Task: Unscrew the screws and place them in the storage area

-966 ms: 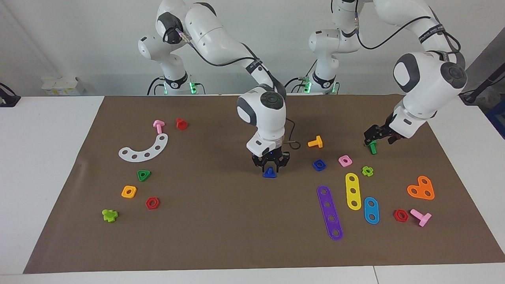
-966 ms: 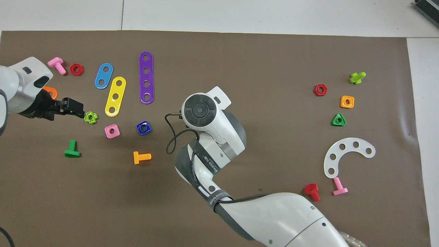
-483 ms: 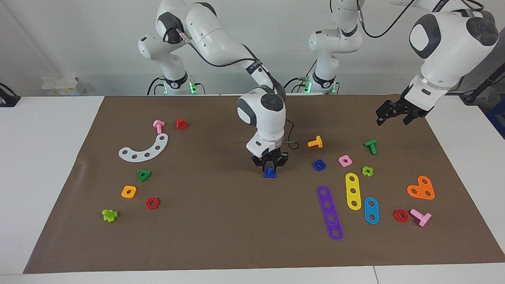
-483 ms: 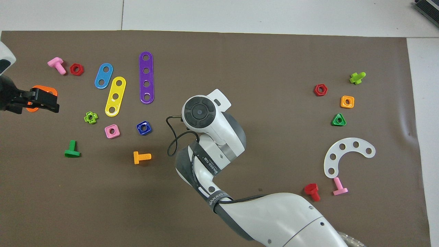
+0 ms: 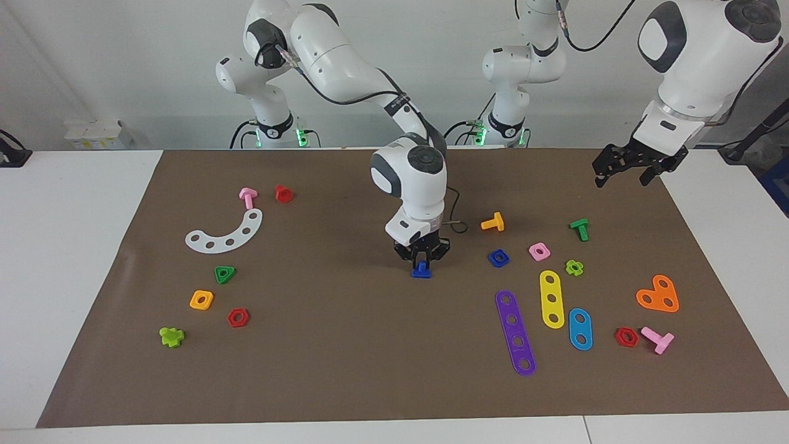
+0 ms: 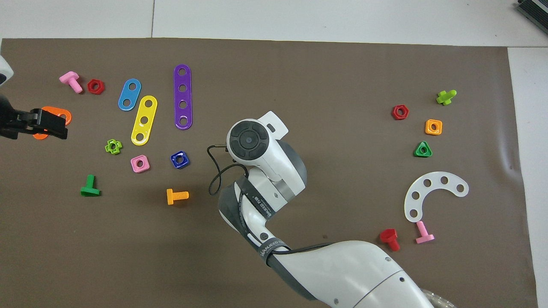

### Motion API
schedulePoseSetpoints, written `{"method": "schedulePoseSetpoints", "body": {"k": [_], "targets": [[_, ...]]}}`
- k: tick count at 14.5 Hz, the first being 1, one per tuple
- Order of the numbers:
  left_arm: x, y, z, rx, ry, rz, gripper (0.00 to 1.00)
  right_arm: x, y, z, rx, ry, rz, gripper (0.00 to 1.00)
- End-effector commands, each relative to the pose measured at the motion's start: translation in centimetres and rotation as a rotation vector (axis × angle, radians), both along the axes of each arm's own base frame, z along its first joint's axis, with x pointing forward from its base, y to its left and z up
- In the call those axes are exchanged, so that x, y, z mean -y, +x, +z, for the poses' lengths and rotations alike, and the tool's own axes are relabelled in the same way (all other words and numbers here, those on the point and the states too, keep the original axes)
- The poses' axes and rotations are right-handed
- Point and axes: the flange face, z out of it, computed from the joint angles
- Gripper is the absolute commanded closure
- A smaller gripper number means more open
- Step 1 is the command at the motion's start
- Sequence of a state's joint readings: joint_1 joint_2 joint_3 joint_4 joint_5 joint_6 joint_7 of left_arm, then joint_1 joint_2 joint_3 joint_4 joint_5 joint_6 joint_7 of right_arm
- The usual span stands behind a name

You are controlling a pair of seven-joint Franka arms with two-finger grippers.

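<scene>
The blue screw (image 5: pixel 421 271) stands head-down on the middle of the brown mat, shaft up. My right gripper (image 5: pixel 422 263) points straight down over it, still closing on its shaft. In the overhead view the right arm's wrist (image 6: pixel 248 139) hides the screw. The storage area (image 5: pixel 271 271) is the stretch of mat around the white curved strip (image 5: pixel 225 233), green triangular nut (image 5: pixel 225 274), orange square nut (image 5: pixel 201 300) and red hexagonal nut (image 5: pixel 238 317), toward the right arm's end. My left gripper (image 5: pixel 622 172) hangs open and empty, raised over the mat at the left arm's end.
Beside the right gripper, toward the left arm's end, lie a blue square nut (image 5: pixel 498 258), an orange screw (image 5: pixel 493 222), a pink nut (image 5: pixel 539 251) and a green screw (image 5: pixel 579 228). Purple (image 5: pixel 515 333), yellow (image 5: pixel 551 299) and blue (image 5: pixel 580 328) bars lie farther from the robots.
My left gripper has risen away from the green screw, which stays on the mat, and swung toward the mat's edge. My right gripper has turned and drawn in on the blue screw.
</scene>
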State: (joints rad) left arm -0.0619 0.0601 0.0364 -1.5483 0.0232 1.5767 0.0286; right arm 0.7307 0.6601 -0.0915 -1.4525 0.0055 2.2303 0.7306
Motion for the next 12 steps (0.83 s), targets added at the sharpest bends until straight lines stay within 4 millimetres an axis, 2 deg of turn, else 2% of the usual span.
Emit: {"method": "schedulePoseSetpoints", "body": {"k": [1, 3, 4, 6, 8, 9, 10, 12], "targets": [[0.3, -0.5, 0.9, 0.025, 0.016, 0.003, 0.00, 0.5, 0.3, 1.0, 0.004, 0.020, 0.023, 1.00], [0.2, -0.6, 1.0, 0.031, 0.015, -0.001, 0.00, 1.1, 1.1, 2.2, 0.014, 0.030, 0.011, 1.00], [0.1, -0.6, 1.0, 0.031, 0.015, -0.001, 0.00, 3.0, 2.2, 4.2, 0.031, 0.043, -0.017, 1.00], [0.2, -0.6, 1.0, 0.031, 0.007, 0.000, 0.00, 9.4, 4.8, 9.5, 0.066, 0.061, -0.061, 1.00], [0.0, -0.6, 1.0, 0.030, -0.032, 0.016, 0.00, 17.0, 6.7, 12.9, 0.071, 0.044, -0.052, 1.00], [-0.1, -0.6, 1.1, 0.032, -0.037, 0.018, 0.00, 21.3, 7.2, 13.7, 0.069, 0.033, -0.053, 1.00], [-0.1, -0.6, 1.0, 0.034, -0.037, 0.020, 0.00, 24.8, 7.3, 13.8, 0.061, 0.020, -0.040, 1.00], [-0.1, -0.6, 0.8, 0.033, -0.037, 0.018, 0.00, 31.7, 6.8, 11.6, 0.024, -0.004, -0.001, 1.00]]}}
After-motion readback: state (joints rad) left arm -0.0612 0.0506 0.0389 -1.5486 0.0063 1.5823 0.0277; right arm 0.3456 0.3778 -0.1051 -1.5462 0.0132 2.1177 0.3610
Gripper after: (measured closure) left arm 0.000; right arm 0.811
